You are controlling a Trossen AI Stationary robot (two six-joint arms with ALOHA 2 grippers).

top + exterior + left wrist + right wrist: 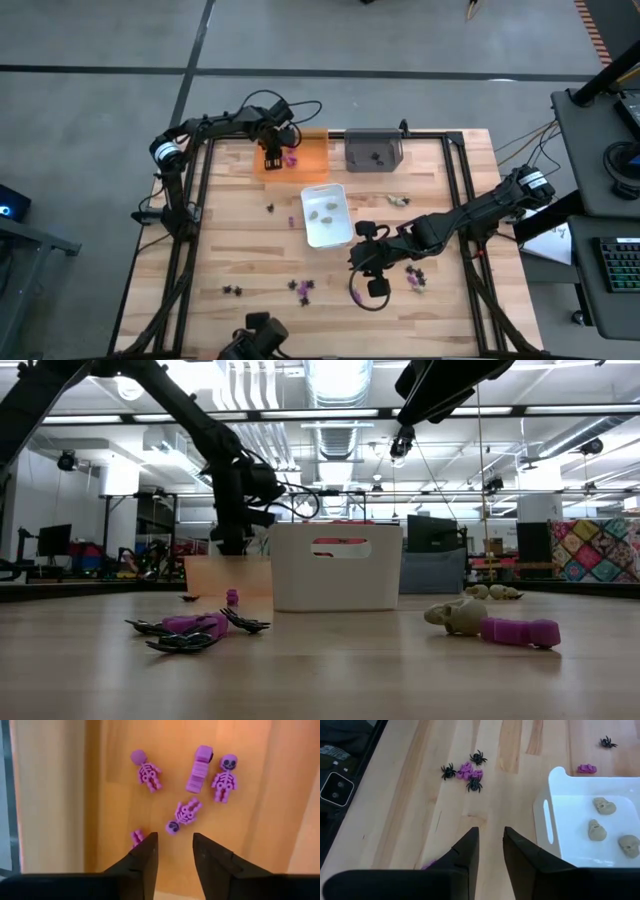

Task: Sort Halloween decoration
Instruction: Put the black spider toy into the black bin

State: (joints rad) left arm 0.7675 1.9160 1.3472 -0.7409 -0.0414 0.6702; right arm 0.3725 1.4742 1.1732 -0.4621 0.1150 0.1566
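While poised over the orange tray [303,160] at the table's far edge, left gripper [272,160] parted by a narrow gap, nothing between the fingers [142,865]. Seen only from its wrist: several purple skeletons [187,812] and a purple ribbed piece [199,769] lying loose on the tray floor below the tips. Right gripper [378,287] high over bare wood near the table's front, just beside the white tray [327,214]; fingers [465,855] close together with a slim gap, nothing visibly held, a purple bit [429,865] just beside one finger. From that wrist: three pale skulls [604,806] in the white tray, black spiders [448,771] clustered round a purple piece [469,771] on the table, another spider [607,742] farther off. From above alone: grey tray [373,151] beside the orange one, dark pieces inside. At table height: a skull [458,616] touching a purple piece [520,630], and spiders [180,640] around a purple one [195,624].
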